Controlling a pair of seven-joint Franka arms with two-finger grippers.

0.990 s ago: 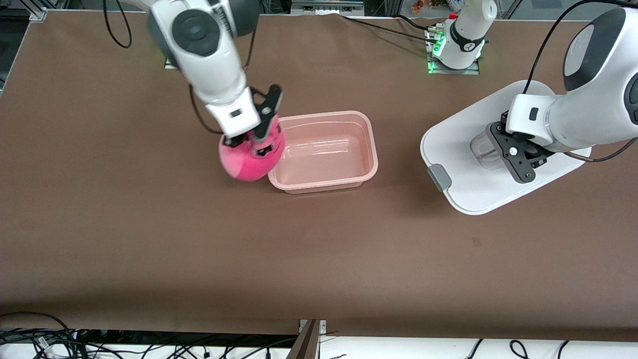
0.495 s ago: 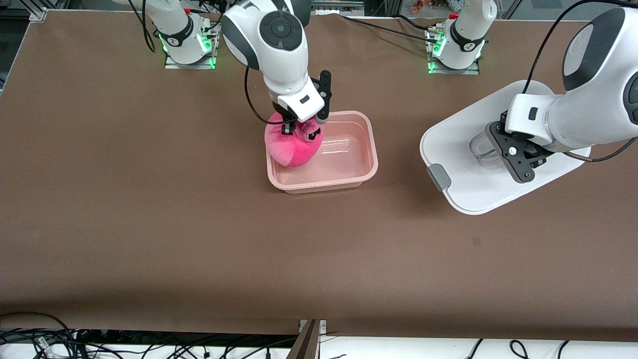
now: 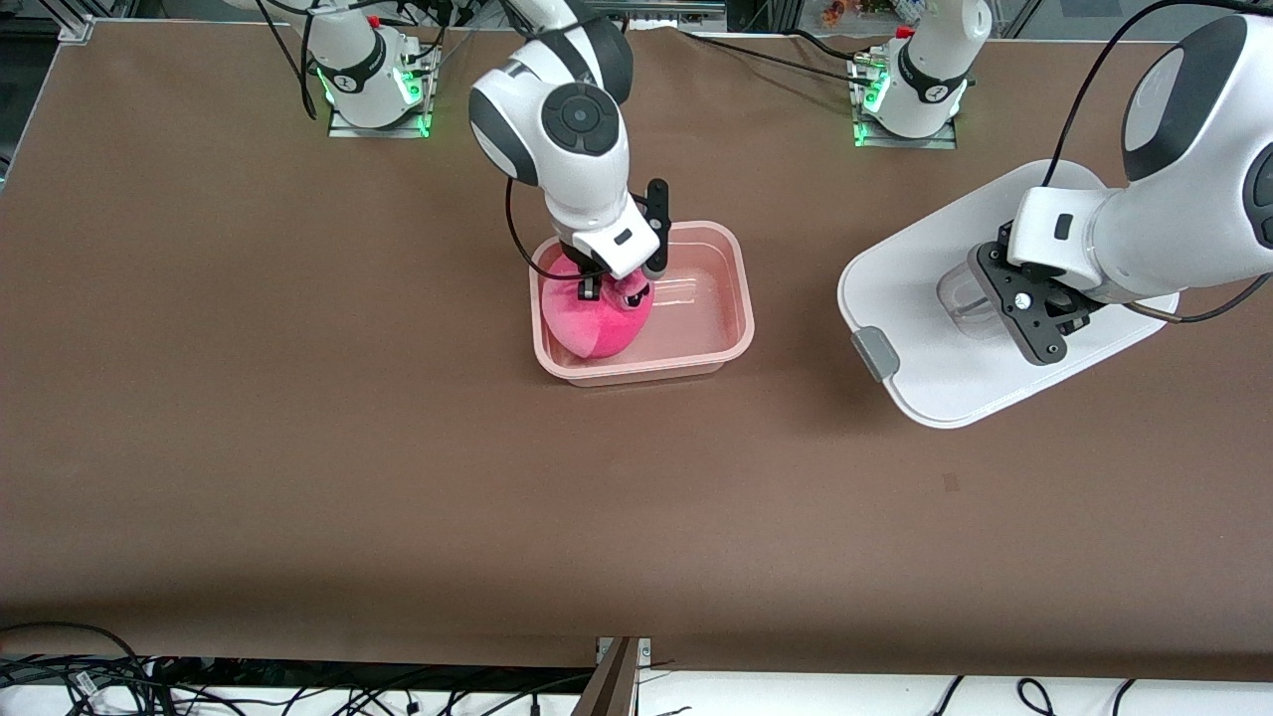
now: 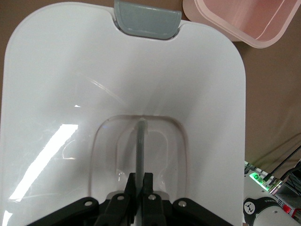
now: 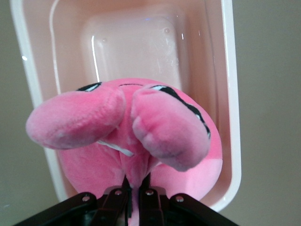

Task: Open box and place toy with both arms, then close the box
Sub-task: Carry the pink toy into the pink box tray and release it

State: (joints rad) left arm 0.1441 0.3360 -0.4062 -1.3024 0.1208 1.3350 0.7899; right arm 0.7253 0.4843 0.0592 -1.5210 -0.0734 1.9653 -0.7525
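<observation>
Right gripper [image 3: 609, 290] clamped on the pink toy [image 3: 597, 320] inside the open box [image 3: 731, 333], left gripper [image 3: 1034, 316] pinching the lid [image 3: 925, 388] handle, lid over the tabletop [image 3: 298, 447]

A round plush toy [image 3: 600, 323] in bright pink, with a lighter pink patch and black eye markings, sits against the pale, glossy pink of an open rectangular plastic tub [image 3: 696, 360]. A smooth white plastic lid [image 3: 935, 378] carries one grey clip [image 3: 875, 353] at its edge and a see-through, faintly greyish centre recess. Both robot arms are white with dark grey joints and black grippers. The flat table top [image 3: 398, 477] is plain matte brown.
</observation>
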